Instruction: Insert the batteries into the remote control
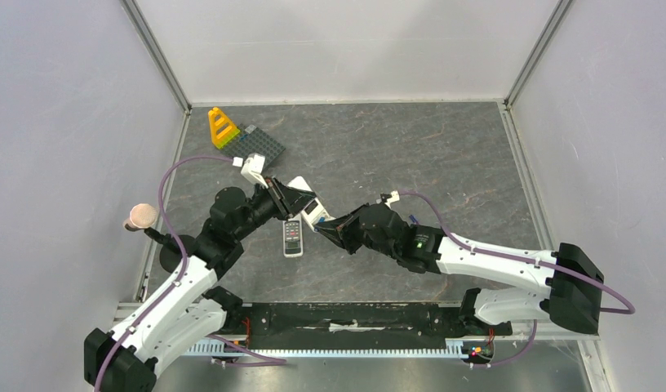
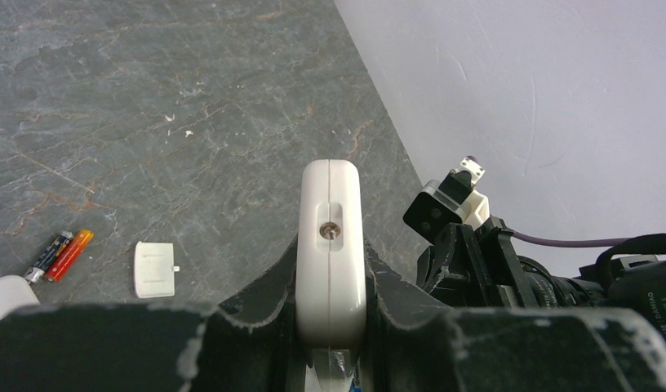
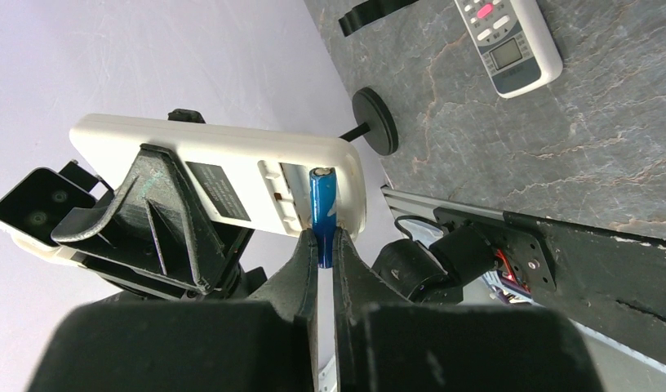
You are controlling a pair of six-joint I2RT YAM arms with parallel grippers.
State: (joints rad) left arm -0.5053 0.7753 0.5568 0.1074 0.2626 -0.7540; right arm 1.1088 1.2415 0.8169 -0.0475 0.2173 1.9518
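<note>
Your left gripper [image 2: 332, 247] is clamped on the white remote [image 2: 332, 192] by its front and back faces, holding it up off the table [image 2: 191, 106]. The left wrist view gives you only the remote's end face. Everything below that is buried behind the fingers.

Your right gripper [image 3: 322, 242] is pinched nearly closed on one blue battery [image 3: 322, 200], gripping its lower end. The battery's upper end sits at the remote's open battery bay. You cannot tell from here whether it is seated, because the bay's inside is mostly hidden behind the battery and the right gripper's fingers.

From the top camera the two grippers meet over the middle of the table, and the battery itself is too small to make out there.

You can count four batteries. One is in your right gripper, a blue one lies on the table behind your right arm, and two lie touching side by side on the table: a red-orange battery [image 2: 71, 253] and a darker battery [image 2: 48, 255].

One white battery cover [image 2: 154, 269] lies near that pair.

There are two remotes: the one you hold, and a second remote [image 1: 293, 238] lying face-up on the table beside the grippers, cut off at the top edge of the right wrist view.
</note>
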